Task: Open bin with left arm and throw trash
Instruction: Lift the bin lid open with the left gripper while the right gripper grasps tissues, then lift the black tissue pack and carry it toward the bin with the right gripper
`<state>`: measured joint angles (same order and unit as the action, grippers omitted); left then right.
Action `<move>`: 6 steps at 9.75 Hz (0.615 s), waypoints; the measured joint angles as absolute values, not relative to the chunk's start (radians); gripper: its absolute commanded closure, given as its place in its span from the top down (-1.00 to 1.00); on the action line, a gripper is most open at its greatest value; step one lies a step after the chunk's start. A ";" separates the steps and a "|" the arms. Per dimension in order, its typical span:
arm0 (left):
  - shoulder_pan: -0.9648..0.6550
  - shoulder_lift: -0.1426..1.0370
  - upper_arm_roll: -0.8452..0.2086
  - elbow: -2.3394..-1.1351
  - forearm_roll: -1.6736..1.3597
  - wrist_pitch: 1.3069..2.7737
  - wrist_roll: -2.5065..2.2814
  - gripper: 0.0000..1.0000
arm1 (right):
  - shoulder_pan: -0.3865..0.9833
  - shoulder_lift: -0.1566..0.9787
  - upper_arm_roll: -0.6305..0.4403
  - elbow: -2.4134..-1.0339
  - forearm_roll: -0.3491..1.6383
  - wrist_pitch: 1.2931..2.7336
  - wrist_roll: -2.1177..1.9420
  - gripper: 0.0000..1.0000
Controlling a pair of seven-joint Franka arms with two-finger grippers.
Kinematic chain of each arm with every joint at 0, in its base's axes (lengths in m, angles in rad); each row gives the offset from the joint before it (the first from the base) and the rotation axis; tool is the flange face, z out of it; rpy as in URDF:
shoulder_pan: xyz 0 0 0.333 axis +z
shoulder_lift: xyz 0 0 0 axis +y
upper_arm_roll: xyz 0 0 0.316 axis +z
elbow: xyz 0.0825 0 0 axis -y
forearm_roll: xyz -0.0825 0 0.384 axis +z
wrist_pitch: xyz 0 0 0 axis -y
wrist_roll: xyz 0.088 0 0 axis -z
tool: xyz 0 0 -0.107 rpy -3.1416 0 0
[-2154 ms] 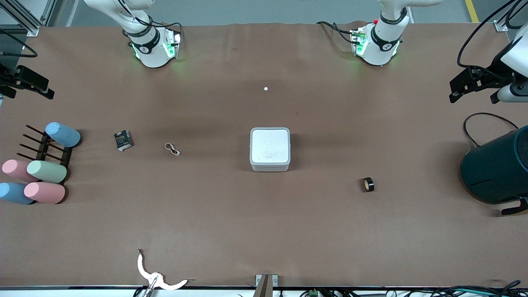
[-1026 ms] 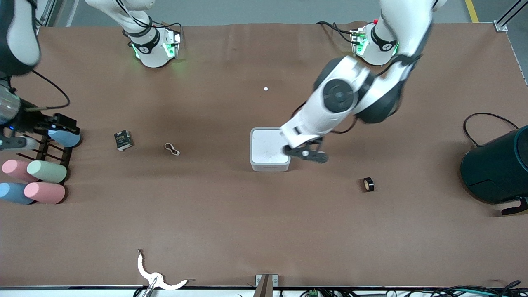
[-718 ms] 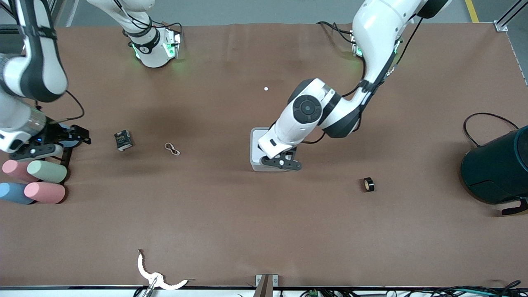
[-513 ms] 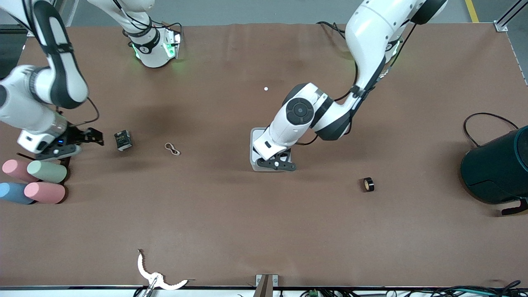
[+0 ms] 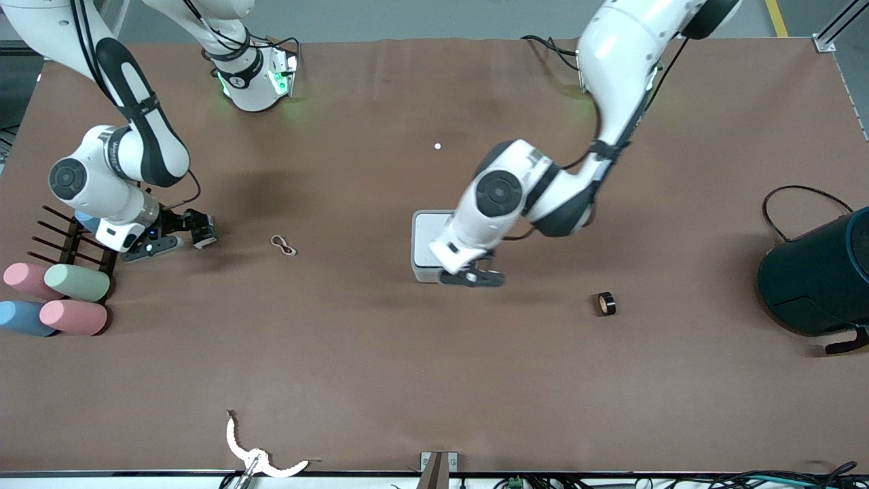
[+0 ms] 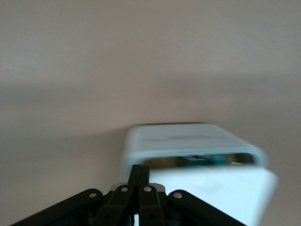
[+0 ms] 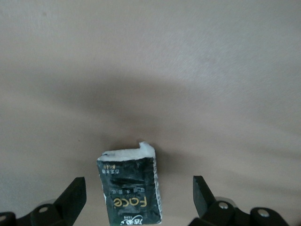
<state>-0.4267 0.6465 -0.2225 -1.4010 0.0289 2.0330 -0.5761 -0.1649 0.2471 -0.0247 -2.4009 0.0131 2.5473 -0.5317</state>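
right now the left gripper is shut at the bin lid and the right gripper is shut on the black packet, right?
Not quite. The left gripper is shut at the bin lid, but the right gripper is open: in the right wrist view its fingers stand wide apart on either side of the black packet, not touching it.

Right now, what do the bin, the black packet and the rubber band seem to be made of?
The bin: probably smooth moulded plastic, white-grey, with rounded corners and a faint sheen; its lid is lifted a little at the shut left gripper.
The black packet: thin printed film or foil, likely, slightly glossy with white print and a torn white end.
The rubber band: beige, matte, twisted, seemingly rubber.
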 measured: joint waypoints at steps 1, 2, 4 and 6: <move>-0.343 0.614 -0.219 -1.403 0.035 1.984 -0.462 0.00 | -0.162 0.264 -0.025 -2.407 0.013 2.553 -0.542 1.00; -0.256 0.604 -0.216 -1.408 0.037 1.966 -0.346 0.73 | -0.157 0.287 -0.024 -2.411 0.013 2.563 -0.544 0.56; -0.096 0.650 -0.214 -1.437 0.099 2.010 -0.149 0.99 | -0.151 0.322 -0.025 -2.425 0.011 2.599 -0.545 -0.86; -0.012 0.727 -0.216 -1.452 0.173 2.085 -0.087 0.99 | -0.151 0.317 -0.031 -2.423 0.006 2.598 -0.546 -1.00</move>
